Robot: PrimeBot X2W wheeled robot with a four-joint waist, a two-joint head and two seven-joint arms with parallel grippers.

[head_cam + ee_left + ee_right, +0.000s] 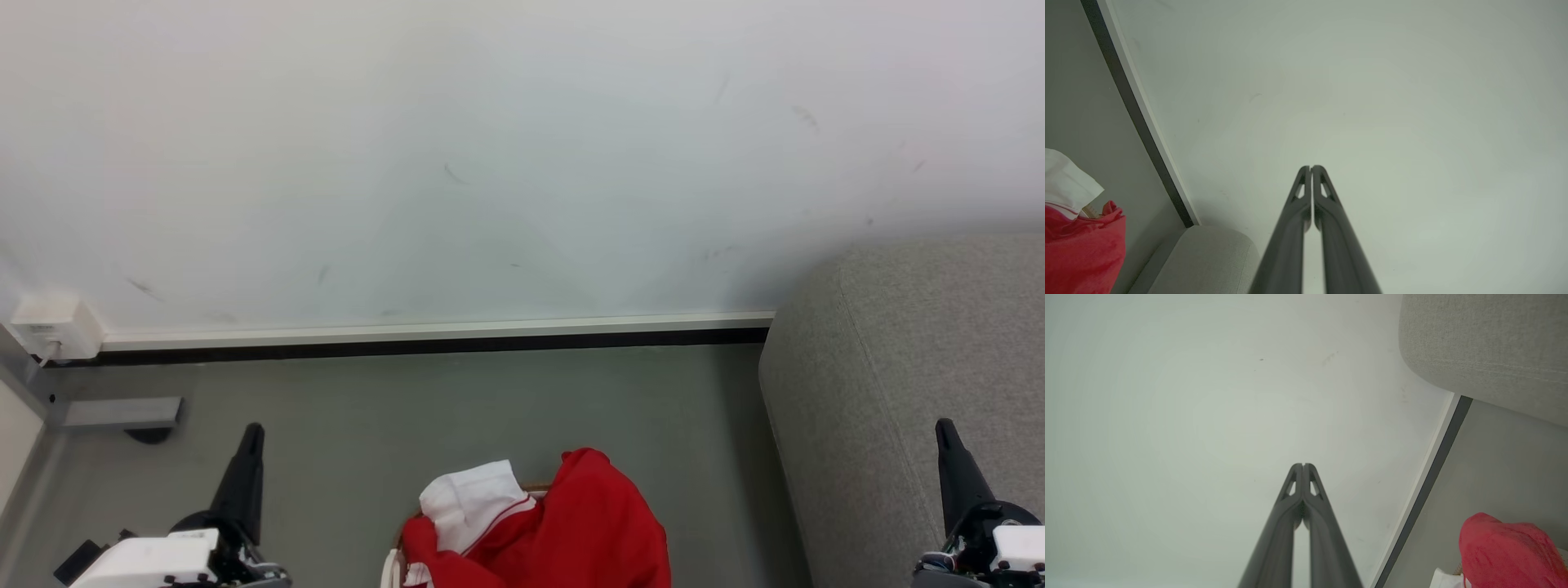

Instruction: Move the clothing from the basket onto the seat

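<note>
Clothing [571,531] sits heaped in the basket [393,567] at near centre, on the floor [424,408]. It is red fabric with a white panel on the left side, piled above the rim and draping over the basket's right edge. A sliver of brown rim band and white wall shows at the pile's left.

Seat [898,376] stands at right, with its rounded corner toward the far wall [490,163] and its left edge running near to far. A strip of bare floor separates the basket from that edge, so the two are apart.

Open grey floor runs from the basket to the baseboard [433,333] at the far side. It runs leftward too, as far as a grey fitting and a white wall box [54,325] in the far-left corner.

Left gripper [1311,168]: fingers pressed together, tip to tip. In the head view it sits near left, well apart from the basket.

Right gripper [1303,465]: fingers likewise pressed together. In the head view it sits near right, seen against the seat's fabric.
</note>
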